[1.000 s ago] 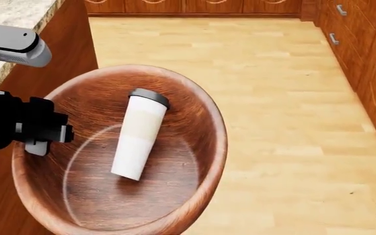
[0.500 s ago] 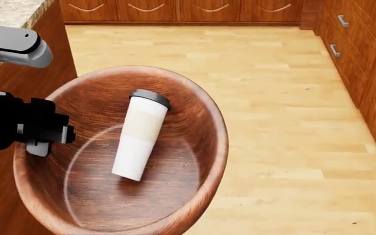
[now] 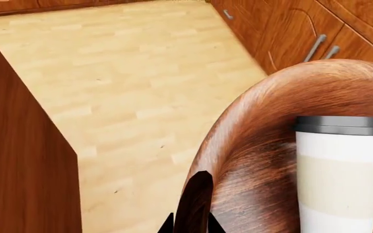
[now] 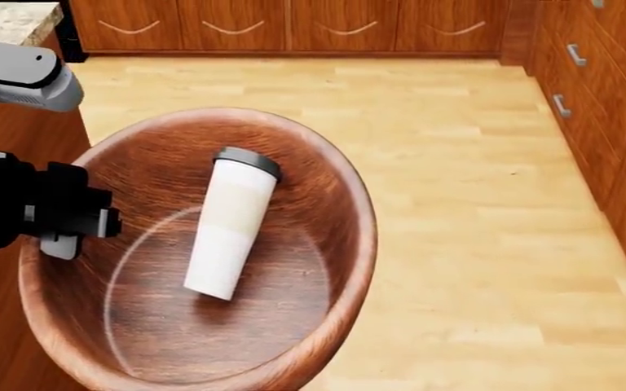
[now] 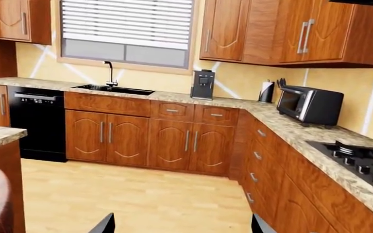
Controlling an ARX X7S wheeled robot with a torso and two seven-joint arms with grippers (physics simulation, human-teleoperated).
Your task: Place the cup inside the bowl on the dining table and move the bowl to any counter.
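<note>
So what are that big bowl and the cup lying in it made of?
The bowl looks like reddish-brown wood with a polished sheen: grain lines run around its wall. The cup is smooth, matte white-cream, perhaps plastic or coated metal, with a dark grey lid that looks like plastic.

A home kitchen: wooden cabinets [image 5: 173,136], sink [image 5: 112,89], microwave [image 5: 311,104], stove [image 5: 361,154]

Bright, even, sharp renders; faint shadows; no glare.
</note>
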